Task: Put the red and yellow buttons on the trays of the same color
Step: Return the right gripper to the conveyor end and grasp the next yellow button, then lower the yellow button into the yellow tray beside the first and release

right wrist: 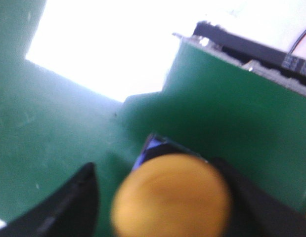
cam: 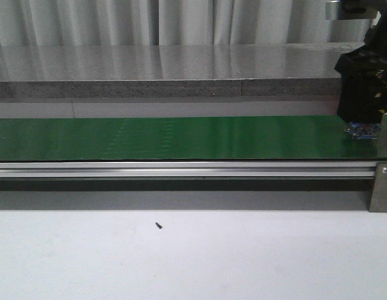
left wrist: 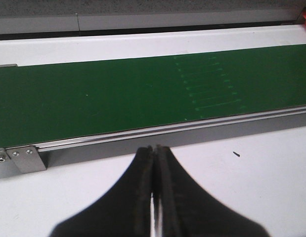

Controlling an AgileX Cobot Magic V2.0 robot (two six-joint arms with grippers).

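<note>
Front view, conveyor belt: a long, smooth green conveyor belt is running across the middle of the frame, glossy enough to be catching pale reflections, edged below by a ribbed aluminium rail.
Front view, table: a matte white table is filling the lower part of the frame, with a tiny dark speck lying left of centre.
Front view, right arm: the blocky black right gripper is reaching down at the right edge of the frame onto the belt, with a small blue-based part showing under it; its fingers are hidden there.
Front view, backdrop: a grey speckled ledge and pleated pale curtains are sitting across the top.

Left wrist view, left gripper: the left gripper is showing two matte black tapering fingers pressed together at the bottom centre, holding nothing, hovering over white table.
Left wrist view, belt: the green belt is spanning the middle, faint stitched seam lines marking its right part.

Right wrist view, yellow button: a round, domed, blurred yellow button on a blue base is sitting at the bottom centre, on the green belt.
Right wrist view, right gripper: the right gripper is standing with black fingers spread on either side of the button; contact cannot be judged.
</note>
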